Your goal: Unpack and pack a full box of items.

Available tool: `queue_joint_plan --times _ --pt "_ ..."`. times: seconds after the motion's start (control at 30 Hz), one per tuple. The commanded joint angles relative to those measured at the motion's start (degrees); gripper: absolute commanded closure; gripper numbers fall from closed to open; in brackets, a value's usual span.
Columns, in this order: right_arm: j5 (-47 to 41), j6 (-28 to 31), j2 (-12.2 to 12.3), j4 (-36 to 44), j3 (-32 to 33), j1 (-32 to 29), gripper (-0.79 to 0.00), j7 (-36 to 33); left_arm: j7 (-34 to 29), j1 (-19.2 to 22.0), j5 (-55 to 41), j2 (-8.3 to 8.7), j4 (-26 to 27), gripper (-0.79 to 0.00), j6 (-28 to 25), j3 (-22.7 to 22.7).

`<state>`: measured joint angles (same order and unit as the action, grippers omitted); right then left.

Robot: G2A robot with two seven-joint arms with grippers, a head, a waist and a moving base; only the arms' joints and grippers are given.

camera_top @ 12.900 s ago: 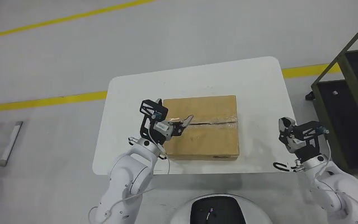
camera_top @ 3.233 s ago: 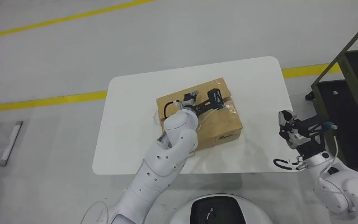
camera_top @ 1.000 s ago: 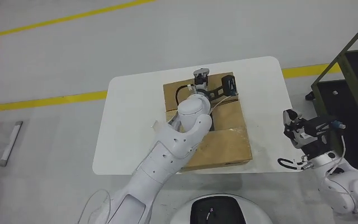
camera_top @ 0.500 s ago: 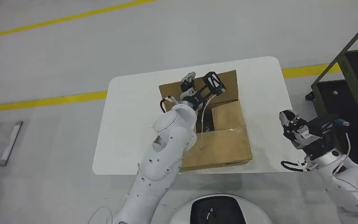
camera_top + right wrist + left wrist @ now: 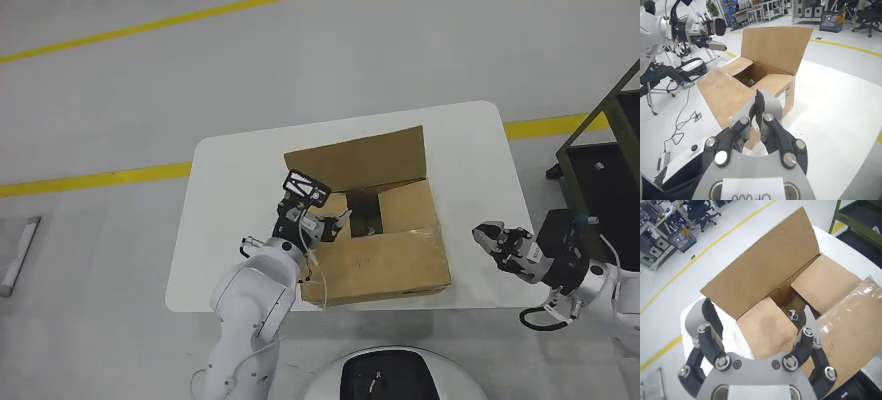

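A brown cardboard box (image 5: 385, 240) sits in the middle of the white table (image 5: 230, 200). Its far flap (image 5: 360, 160) stands upright. The taped near flap (image 5: 385, 265) lies flat over the front half, and both short side flaps are folded in. Through the gap I see a metal wrench (image 5: 793, 316) and a small round item (image 5: 751, 81) inside. My left gripper (image 5: 333, 222) hovers open over the box's left side flap (image 5: 766, 321), fingers apart and holding nothing. My right gripper (image 5: 484, 236) is shut and empty, hanging off the box's right side, its fingertips (image 5: 759, 100) pointing at the box.
A dark green metal rack (image 5: 600, 170) stands off the table's right edge. Bare table lies to the right of the box (image 5: 829, 106) and along the left side (image 5: 220, 250). Yellow lines cross the floor beyond the table.
The left arm has drawn back from the far flap to the box's near left, leaving that flap standing open. The right gripper has moved in toward the box's right side.
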<state>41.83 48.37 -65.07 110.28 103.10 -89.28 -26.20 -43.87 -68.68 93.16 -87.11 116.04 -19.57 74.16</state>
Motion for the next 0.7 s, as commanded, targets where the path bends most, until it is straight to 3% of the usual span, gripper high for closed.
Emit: queue_joint_plan --times 0.0,0.17,0.3,0.33,0.37,0.4,0.57,0.67 --pt "0.0 0.01 0.0 0.0 0.0 0.0 0.0 0.0 1.15 -1.09 -0.32 0.08 0.24 -0.785 0.95 0.15" --pt "-1.3 -0.77 0.06 -0.26 -0.52 0.22 0.0 0.21 1.15 -1.09 -0.32 0.08 0.24 -0.785 0.95 0.15" --pt "-3.02 -2.53 0.62 -1.05 -1.55 4.07 0.0 -3.79 1.15 -1.09 -0.32 0.08 0.24 -0.785 0.95 0.15" --pt "-3.53 -2.72 0.82 -1.53 -2.35 5.26 -0.077 -6.16 1.15 -1.09 -0.32 0.08 0.24 -0.785 0.95 0.15" --pt "-3.5 -3.2 1.02 -1.67 -2.8 6.87 -0.219 -7.91 1.15 -1.09 -0.32 0.08 0.24 -0.785 0.95 0.15" --pt "-4.11 -3.16 1.14 -2.16 -3.78 8.19 -0.262 -9.14 1.15 -1.09 -0.32 0.08 0.24 -0.785 0.95 0.15" --pt "-3.46 -2.38 1.76 -5.23 -8.9 13.77 -0.259 -15.84 1.15 -1.09 -0.32 0.08 0.24 -0.785 0.95 0.15" --pt "-3.23 -2.7 1.93 -7.05 -11.26 15.34 -0.299 -17.16 1.15 -1.09 -0.32 0.08 0.24 -0.785 0.95 0.15"
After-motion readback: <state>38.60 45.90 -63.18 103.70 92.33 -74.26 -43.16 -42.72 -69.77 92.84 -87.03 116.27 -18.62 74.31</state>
